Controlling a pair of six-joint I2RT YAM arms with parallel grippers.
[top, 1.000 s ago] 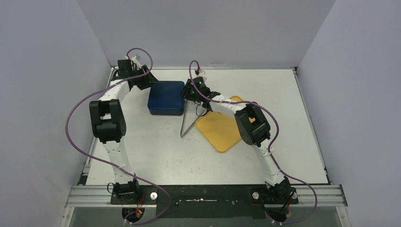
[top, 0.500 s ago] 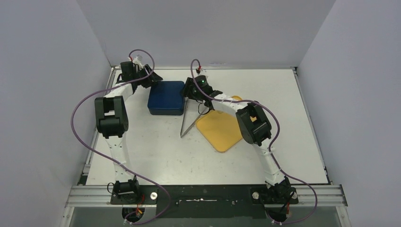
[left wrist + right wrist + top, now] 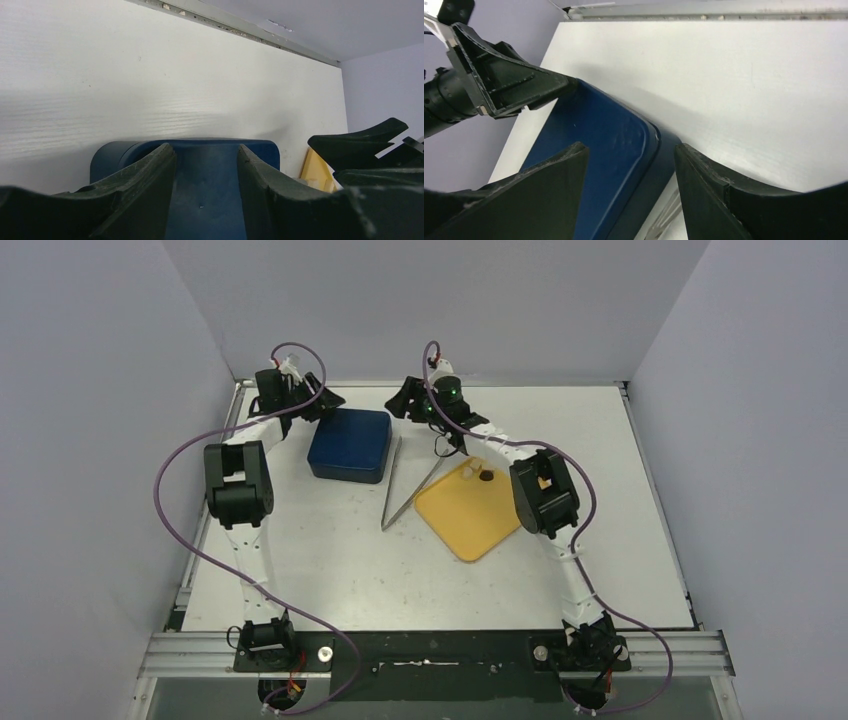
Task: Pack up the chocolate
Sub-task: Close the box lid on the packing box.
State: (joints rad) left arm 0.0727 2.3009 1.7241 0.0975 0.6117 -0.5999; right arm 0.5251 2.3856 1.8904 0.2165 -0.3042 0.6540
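Observation:
Two chocolate pieces, one dark (image 3: 486,477) and one cream (image 3: 466,468), lie at the far end of the yellow tray (image 3: 470,515). A closed blue box (image 3: 349,445) sits left of it. My left gripper (image 3: 326,404) hangs open at the box's far left corner, the lid (image 3: 205,200) showing between its fingers (image 3: 150,175). At the far right corner of the box (image 3: 594,130), my right gripper (image 3: 408,406) is open with nothing in its jaws. In the wrist views, left gripper (image 3: 205,150) and right gripper (image 3: 630,150) face each other across the lid.
Long metal tongs (image 3: 404,490) lie in a V between box and tray, their tips (image 3: 664,225) just under my right gripper. The enclosure's back wall stands close behind both grippers, and the left wall is near my left arm (image 3: 238,485).
My right gripper has opened and moved from the box's right side to the box's far right corner, uncovering two chocolate pieces. The blue box turned slightly. My left gripper shifted a little right.

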